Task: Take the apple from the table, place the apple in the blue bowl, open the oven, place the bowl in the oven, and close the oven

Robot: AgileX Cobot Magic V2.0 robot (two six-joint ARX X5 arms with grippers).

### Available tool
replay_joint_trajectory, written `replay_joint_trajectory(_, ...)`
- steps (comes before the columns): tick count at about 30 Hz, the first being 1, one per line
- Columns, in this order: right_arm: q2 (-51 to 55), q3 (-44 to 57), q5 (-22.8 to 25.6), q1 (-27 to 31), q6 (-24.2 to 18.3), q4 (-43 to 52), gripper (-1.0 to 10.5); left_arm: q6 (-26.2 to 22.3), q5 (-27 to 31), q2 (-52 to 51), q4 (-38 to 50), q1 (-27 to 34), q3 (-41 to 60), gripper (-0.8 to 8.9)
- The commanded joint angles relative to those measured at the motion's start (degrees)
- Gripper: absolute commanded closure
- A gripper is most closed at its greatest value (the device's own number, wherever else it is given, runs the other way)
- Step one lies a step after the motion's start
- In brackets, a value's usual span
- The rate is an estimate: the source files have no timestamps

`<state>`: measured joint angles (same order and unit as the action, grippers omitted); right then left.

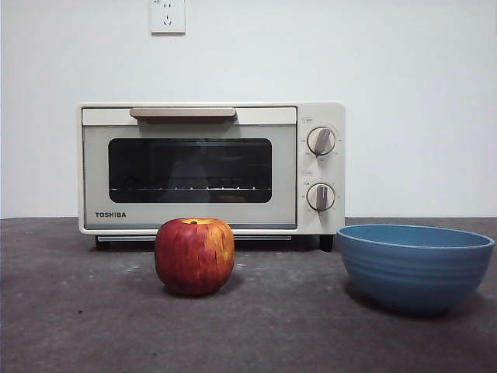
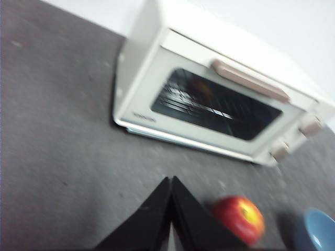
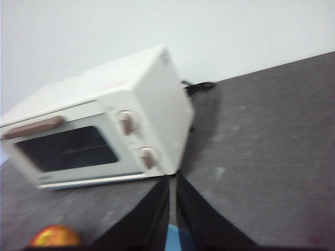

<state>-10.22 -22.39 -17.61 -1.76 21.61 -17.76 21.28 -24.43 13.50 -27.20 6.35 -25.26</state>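
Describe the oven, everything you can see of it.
The oven is a cream-white, boxy toaster oven marked TOSHIBA at the door's lower left corner. Its door is shut, with a dark glass window showing a wire rack inside and a beige bar handle along the top. Two round knobs sit one above the other beside the door. It stands upright on black feet on the dark grey table, near the white wall, behind the apple, which stands apart from it. Nothing touches it but the table.
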Motion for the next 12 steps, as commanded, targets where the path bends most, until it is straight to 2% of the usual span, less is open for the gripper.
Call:
replay_joint_trajectory(1,-3.9,-6.0,-3.5,-0.2,-3.5,-3.8,9.4,-3.4,-2.1,3.1,-2.1,-1.2,-4.6,8.06)
replay_joint_trajectory(7,-14.1,-18.1,-11.0,-1.6,-11.9,-17.5,9.4,-8.5,-5.5,9.4,-10.7,-6.4,-11.6,8.06)
replay_joint_trajectory(12,-20.3,-25.4,-12.4,-4.9,-19.9,-28.8,9.4,-11.2,-5.6,12.2,-16.4,-12.1,-14.7,8.06)
